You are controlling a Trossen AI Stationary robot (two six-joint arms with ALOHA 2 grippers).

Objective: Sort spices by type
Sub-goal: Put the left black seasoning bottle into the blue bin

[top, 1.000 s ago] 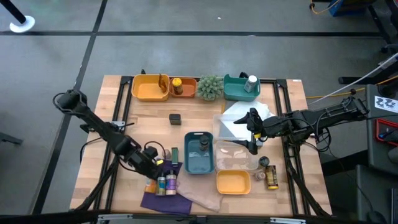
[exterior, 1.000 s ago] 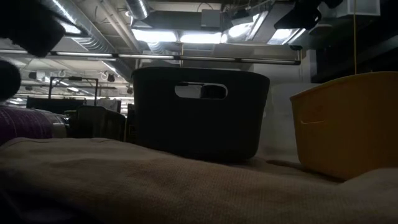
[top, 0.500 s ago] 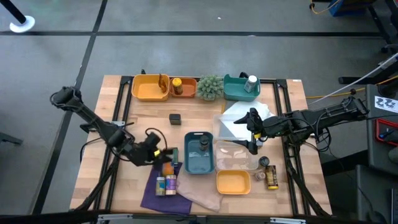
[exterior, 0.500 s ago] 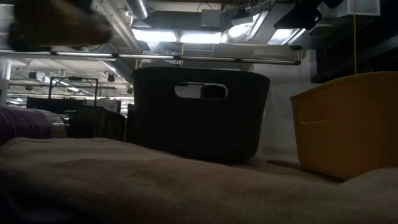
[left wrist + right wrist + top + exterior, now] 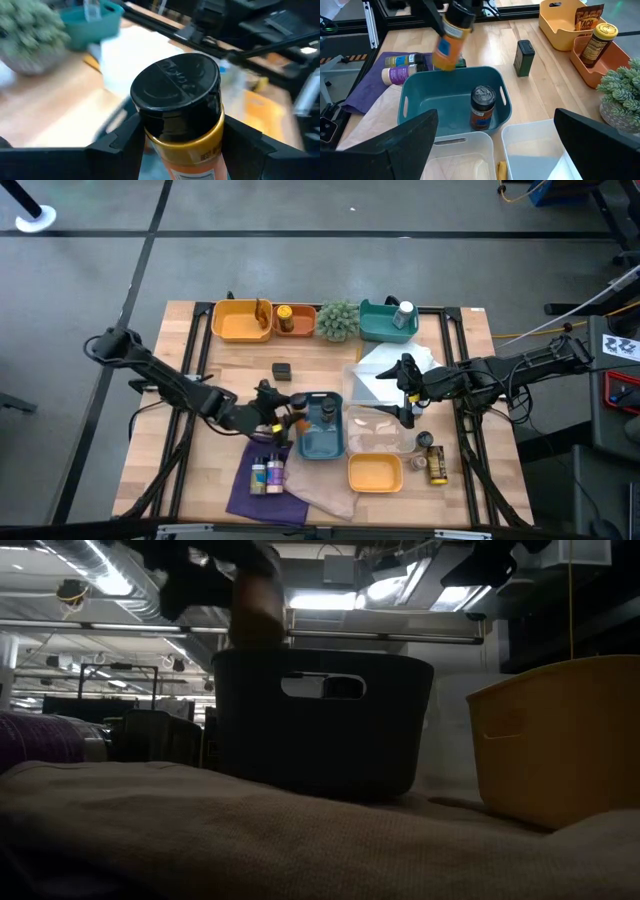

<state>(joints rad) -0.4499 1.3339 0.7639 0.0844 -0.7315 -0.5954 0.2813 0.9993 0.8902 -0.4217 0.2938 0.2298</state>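
Note:
My left gripper (image 5: 287, 420) is shut on an orange spice jar with a black lid (image 5: 176, 95). It holds the jar in the air by the left rim of the blue tray (image 5: 320, 442); in the right wrist view the jar (image 5: 450, 42) hangs over that tray's edge. One dark-lidded jar (image 5: 483, 107) stands in the tray. Other spice jars (image 5: 266, 474) lie on a purple cloth (image 5: 245, 498). My right gripper (image 5: 407, 392) waits open over a clear container (image 5: 385, 430), right of the tray. My left gripper pinches the jar's orange body just below the black lid (image 5: 150, 142) between its two fingers (image 5: 240, 140), one on each side. It comes in slanting from the table's left. The jar is lifted clear and tilted, its body hanging below the hold.
Along the far edge stand a yellow tray (image 5: 240, 322), an orange tray with a jar (image 5: 286, 319), a green spiky plant (image 5: 339, 320) and a teal tray with a white bottle (image 5: 403, 314). A small dark box (image 5: 281, 370) sits mid-table. A yellow tray (image 5: 374, 473) and three jars (image 5: 432, 457) are at the near right.
My left gripper has risen from beside the purple cloth and swung toward the table's right, up to the blue tray, rolling its wrist. The orange jar has gone with it, lifted clear and turned about.

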